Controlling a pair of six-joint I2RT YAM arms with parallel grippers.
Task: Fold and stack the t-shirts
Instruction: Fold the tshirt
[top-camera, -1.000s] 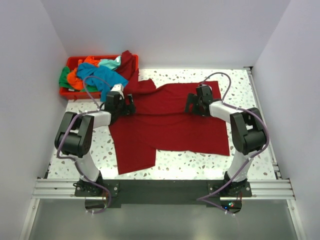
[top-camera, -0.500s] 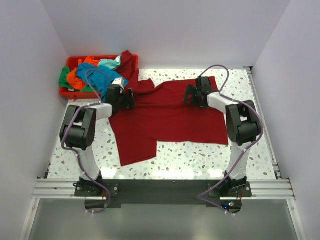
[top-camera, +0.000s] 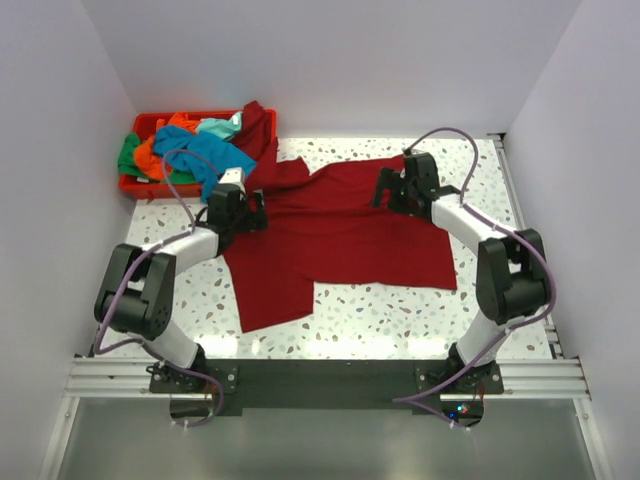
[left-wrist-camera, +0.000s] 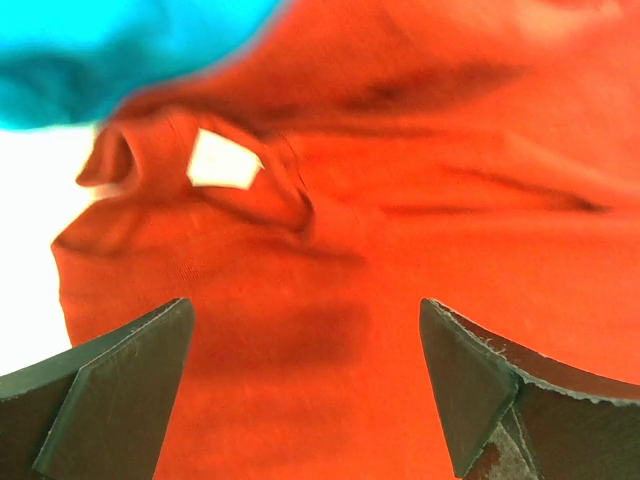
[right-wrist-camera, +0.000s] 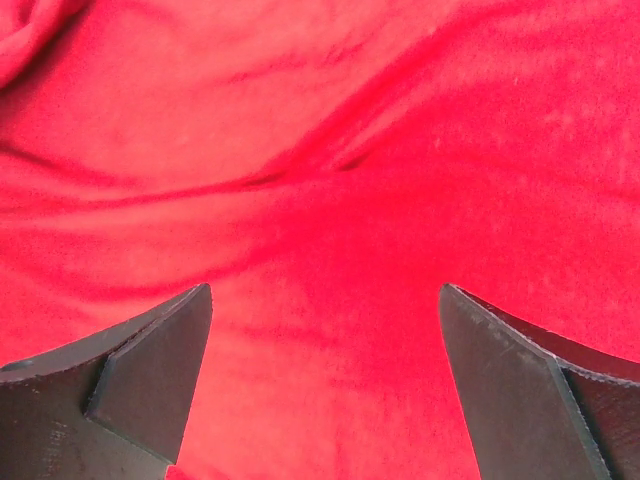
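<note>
The dark red shirt lies spread on the desk between the two arms, mostly flat. A loose flap points toward the near left, and bunched cloth runs up toward the red bin at the far left. The other shirts, teal, orange and green, are heaped in that bin. A dark red fold hangs at the bin's right end; whether it is part of the same shirt cannot be told.

Both pairs of jaws stand wide open and hold nothing. The left jaws hover over the shirt's rumpled far-left part, and the right jaws over its far-right part.

The cloth looks thin, soft and light. It will likely sag, drag and crease when lifted, and it has no stiffness to keep a fold line. It is not fragile and probably not slippery. The risk is pinching two layers at once, or sliding the whole shirt instead of lifting an edge.

Good holds are probably the far edge or the shoulder seams. On the left, the raised wrinkle with a white tag on it gives the jaws something to close on. On the right, the shallow crease is a possible hold.
</note>
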